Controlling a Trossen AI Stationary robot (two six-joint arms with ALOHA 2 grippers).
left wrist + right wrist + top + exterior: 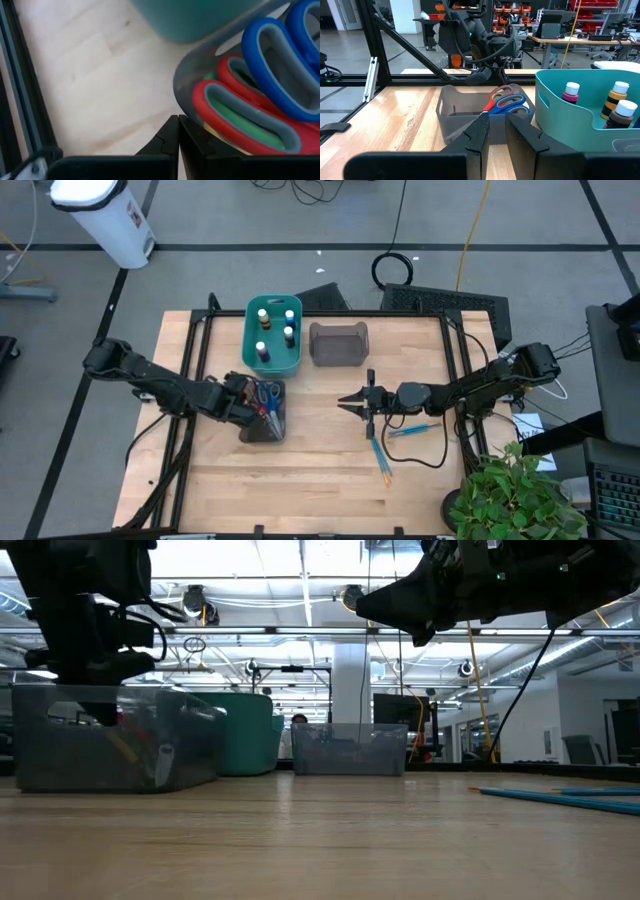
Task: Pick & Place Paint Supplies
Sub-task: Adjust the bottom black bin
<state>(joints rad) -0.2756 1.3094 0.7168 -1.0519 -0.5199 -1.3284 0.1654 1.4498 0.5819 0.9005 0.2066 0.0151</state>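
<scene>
So the sorting logic is pretty clear here: the small white-capped paint bottles (277, 326) stand in the teal plastic bin (273, 365) at about 11 o'clock on the table, and the red- and blue-handled scissors (268, 396) sit handles-up in the grey translucent bin (262, 429) at 9 o'clock. The left gripper (176, 131) hangs pinched shut and empty at that bin's rim. The right gripper (352, 404) hovers mid-table, fingers narrow, nothing held. The thin blue brushes (410, 430) lie unsorted at 4 o'clock, probably next.
</scene>
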